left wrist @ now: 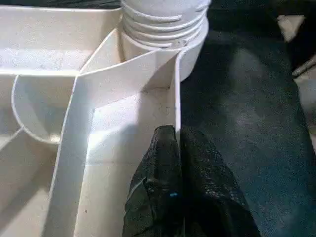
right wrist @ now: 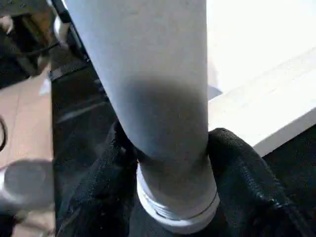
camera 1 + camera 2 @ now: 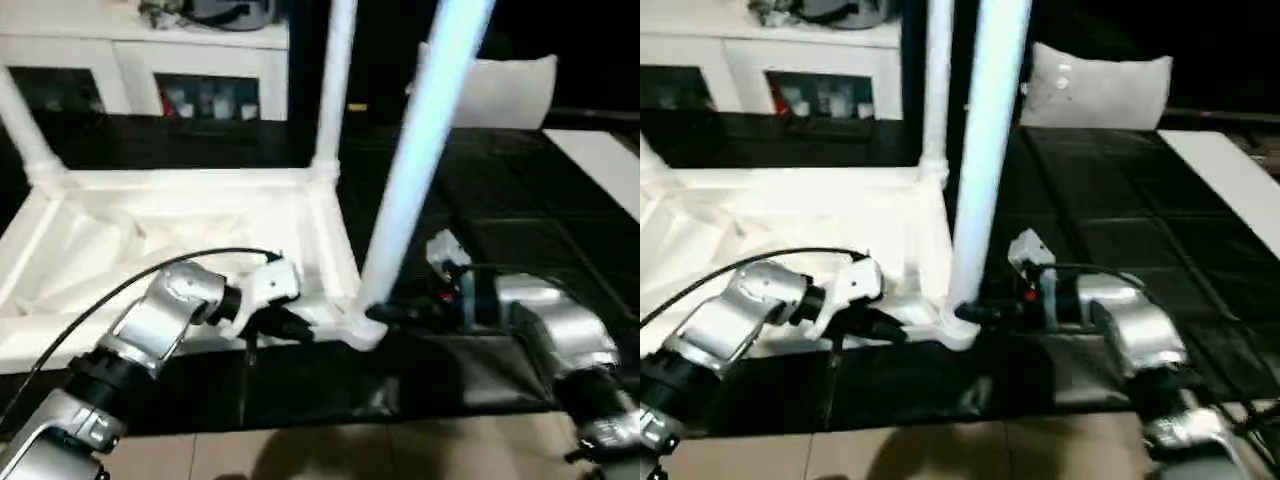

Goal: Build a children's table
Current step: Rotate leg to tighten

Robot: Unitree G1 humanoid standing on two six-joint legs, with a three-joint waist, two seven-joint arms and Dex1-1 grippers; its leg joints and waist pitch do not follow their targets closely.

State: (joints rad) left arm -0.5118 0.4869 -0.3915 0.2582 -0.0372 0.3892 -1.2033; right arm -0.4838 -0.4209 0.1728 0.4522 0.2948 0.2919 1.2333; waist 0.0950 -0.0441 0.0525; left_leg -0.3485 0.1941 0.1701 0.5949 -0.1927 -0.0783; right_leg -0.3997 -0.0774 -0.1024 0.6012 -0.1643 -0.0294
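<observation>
The white table top point(image 3: 180, 180) lies upside down on a black mat, ribbed underside up. Legs stand in its far left corner point(image 3: 25, 130) and far right corner point(image 3: 335, 90). A third leg point(image 3: 420, 150) stands tilted in the near right corner socket point(image 3: 360, 325), its threaded end point(image 1: 163, 24) sitting in that socket. My right gripper point(image 3: 385, 312) is closed around this leg's base, one finger point(image 2: 113, 163) on each side of it. To the left of that corner, my left gripper point(image 3: 290, 328) is shut on the top's thin near rim wall point(image 1: 175, 89).
The black mat point(image 3: 500, 220) stretches to the right of the table top. A white pillow point(image 3: 505, 90) lies at the back and a white panel point(image 3: 605, 165) at the far right. White glass-door cabinets point(image 3: 150, 70) stand behind. Tiled floor point(image 3: 350, 450) runs along the front.
</observation>
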